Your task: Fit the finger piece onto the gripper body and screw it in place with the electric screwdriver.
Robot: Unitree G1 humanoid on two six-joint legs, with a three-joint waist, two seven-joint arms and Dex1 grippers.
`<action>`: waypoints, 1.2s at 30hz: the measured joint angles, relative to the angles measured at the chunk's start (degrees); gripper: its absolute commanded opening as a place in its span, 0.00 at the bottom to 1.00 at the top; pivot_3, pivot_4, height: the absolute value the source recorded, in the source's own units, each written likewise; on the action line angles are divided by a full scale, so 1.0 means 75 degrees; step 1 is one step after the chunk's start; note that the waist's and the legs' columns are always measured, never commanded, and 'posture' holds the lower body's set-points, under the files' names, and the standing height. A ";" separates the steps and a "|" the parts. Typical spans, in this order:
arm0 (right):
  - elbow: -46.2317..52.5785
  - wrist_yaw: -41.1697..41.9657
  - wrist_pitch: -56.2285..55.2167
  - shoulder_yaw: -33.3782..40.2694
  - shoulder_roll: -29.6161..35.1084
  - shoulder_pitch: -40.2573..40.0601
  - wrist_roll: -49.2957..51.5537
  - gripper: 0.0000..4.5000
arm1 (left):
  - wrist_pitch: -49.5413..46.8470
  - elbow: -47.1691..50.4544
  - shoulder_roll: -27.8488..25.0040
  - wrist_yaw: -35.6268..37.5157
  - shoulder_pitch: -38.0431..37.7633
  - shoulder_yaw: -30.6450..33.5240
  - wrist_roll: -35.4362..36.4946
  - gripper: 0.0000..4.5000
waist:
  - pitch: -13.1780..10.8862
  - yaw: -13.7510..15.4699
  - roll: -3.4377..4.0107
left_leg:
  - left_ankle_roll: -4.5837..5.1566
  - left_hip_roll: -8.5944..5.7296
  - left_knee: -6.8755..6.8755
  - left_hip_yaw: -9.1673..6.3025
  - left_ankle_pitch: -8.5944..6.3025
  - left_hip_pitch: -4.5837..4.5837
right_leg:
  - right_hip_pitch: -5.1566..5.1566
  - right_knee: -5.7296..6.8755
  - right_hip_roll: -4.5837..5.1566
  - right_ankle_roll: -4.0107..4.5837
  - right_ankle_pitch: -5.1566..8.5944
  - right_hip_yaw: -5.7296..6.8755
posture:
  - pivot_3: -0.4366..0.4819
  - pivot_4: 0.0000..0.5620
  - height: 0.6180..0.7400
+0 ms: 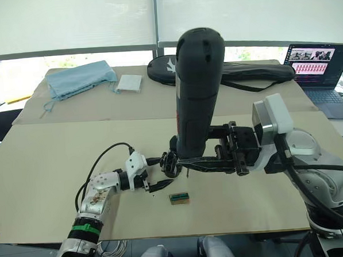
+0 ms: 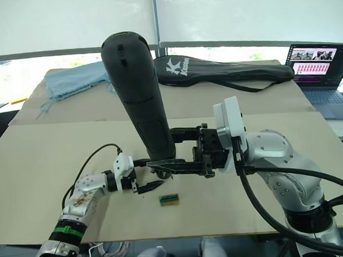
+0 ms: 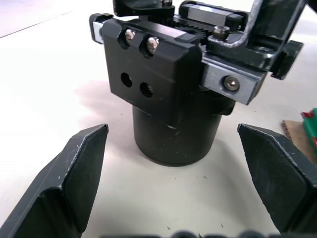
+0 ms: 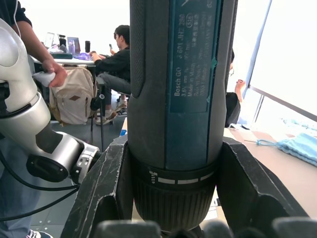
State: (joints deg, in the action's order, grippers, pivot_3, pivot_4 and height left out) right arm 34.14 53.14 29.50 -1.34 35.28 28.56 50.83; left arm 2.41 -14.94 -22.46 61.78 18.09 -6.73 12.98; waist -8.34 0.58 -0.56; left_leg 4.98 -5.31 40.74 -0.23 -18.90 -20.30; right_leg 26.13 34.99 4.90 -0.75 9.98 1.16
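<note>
My right gripper (image 1: 191,148) is shut on the electric screwdriver (image 1: 196,87), a thick black tool held upright, bit down, over the table's middle. Its tip hangs in the air, higher than the gripper body (image 1: 170,162), a small black motor block standing on the table. In the left wrist view the gripper body (image 3: 171,106) is a stubby cylinder under a flat block with two screws and two empty holes. My left gripper (image 3: 171,133) is open, one finger on each side of the body and not touching it. I cannot tell the finger piece apart from the body.
A tiny green-and-tan block (image 1: 179,198) lies just in front of the body. At the back lie a blue cloth (image 1: 80,78), a white folded cloth (image 1: 129,83) and a long black racket bag (image 1: 243,73). A laptop (image 1: 321,69) stands far right. People sit in the background (image 4: 116,59).
</note>
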 measured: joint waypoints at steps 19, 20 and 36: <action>-0.0001 0.0042 0.0000 -0.0017 -0.0116 0.0016 -0.0010 0.43 | -0.0038 0.0505 0.0660 -0.1063 -0.0192 -0.0501 -0.0526 0.98 | 0.0000 0.0129 0.0000 | 0.0002 -0.0003 0.0004 0.0000 -0.0001 0.0000 | -0.0007 -0.0002 0.0006 -0.0001 0.0000 0.0005 | 0.48 0.27 1.00; -0.0001 0.0049 0.0000 -0.0017 -0.0120 0.0016 -0.0013 0.43 | -0.0044 0.0500 0.0662 -0.1081 -0.0162 -0.0529 -0.0538 0.98 | 0.0000 0.0129 0.0000 | 0.0002 -0.0003 0.0004 0.0000 -0.0001 0.0000 | -0.0006 -0.0002 0.0005 -0.0001 0.0000 0.0005 | 0.48 0.27 1.00; -0.0152 0.0146 -0.0001 -0.0023 -0.0164 0.0328 -0.0032 0.43 | -0.0287 0.0519 0.0584 -0.1267 -0.0088 -0.0601 -0.0572 0.52 | 0.0000 0.0090 0.0000 | 0.0001 -0.0002 0.0004 0.0000 0.0000 0.0001 | -0.0006 0.0001 0.0004 -0.0001 -0.0001 0.0003 | 0.48 0.27 1.00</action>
State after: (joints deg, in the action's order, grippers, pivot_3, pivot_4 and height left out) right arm 33.00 54.24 29.49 -1.52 34.05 31.02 50.59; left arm 0.26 -11.05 -18.08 52.28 17.43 -11.24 8.70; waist -8.34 1.25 -0.56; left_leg 4.98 -5.33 40.78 -0.23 -18.90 -20.29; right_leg 26.08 34.99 4.93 -0.76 9.97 1.18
